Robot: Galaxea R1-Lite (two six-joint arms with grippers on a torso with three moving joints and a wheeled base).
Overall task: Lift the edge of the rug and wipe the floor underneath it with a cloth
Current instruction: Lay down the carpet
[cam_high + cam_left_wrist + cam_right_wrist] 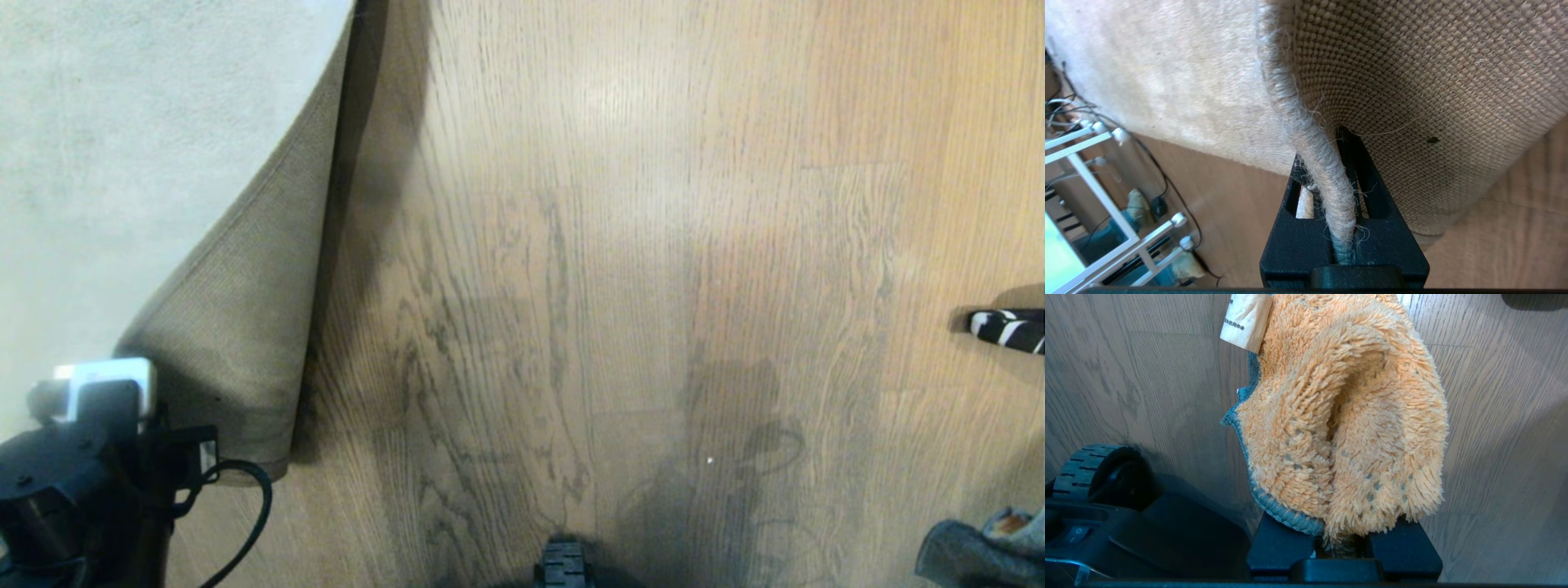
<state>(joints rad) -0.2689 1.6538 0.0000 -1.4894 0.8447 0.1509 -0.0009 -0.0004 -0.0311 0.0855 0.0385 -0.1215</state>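
The left gripper [1327, 192], at about 8 o'clock in the head view, is clamped on the rug edge [1310, 134], the frayed border of a large pale grey short-pile rug with tan woven backing; the border runs straight down between its 2 black fingers [1372, 204]. The corner is peeled up and folded back, so the tan backing [253, 310] shows as a long wedge from 11 o'clock down to 8 o'clock, with a dark shadow line along its free side. From that fold toward 3 o'clock, the floor [620, 245] of light brown wood-grain planks with dark streaks lies open across the middle of the view. A black-and-white striped object [1011, 328] juts in at 3 o'clock. The right gripper [1345, 543] is pinched on the cloth [1347, 416], a small fluffy orange-yellow rag with grey trim and a white tag, bunched up well above the planks; it shows at 4 o'clock in the head view beside a black treaded wheel [1090, 469] of the base.
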